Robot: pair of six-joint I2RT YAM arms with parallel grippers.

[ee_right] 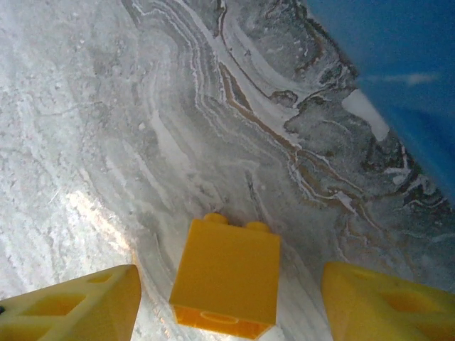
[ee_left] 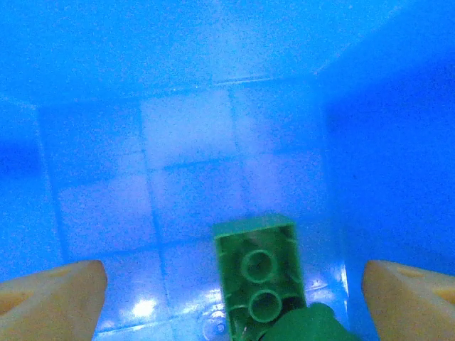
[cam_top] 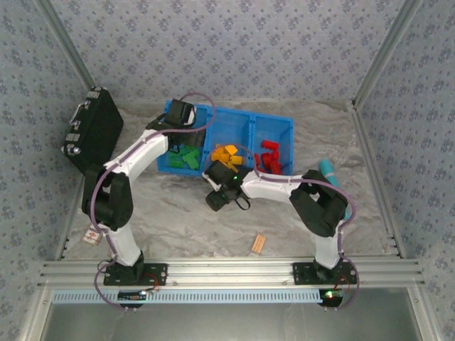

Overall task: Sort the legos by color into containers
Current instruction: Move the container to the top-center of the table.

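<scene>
The left gripper (ee_left: 234, 280) hangs inside the left compartment of the blue bin (cam_top: 234, 122), jaws spread wide and gripping nothing; a green brick (ee_left: 259, 273) lies on the compartment floor between them; the right gripper (ee_right: 231, 284) is low over the marbled table (ee_right: 106, 106) just beside the bin, jaws open around a yellow brick (ee_right: 227, 280), a gap on each side.

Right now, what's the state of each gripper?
Left gripper: open, over a loose green brick in the blue bin.
Right gripper: open, yellow brick between its fingers, gaps both sides.
</scene>
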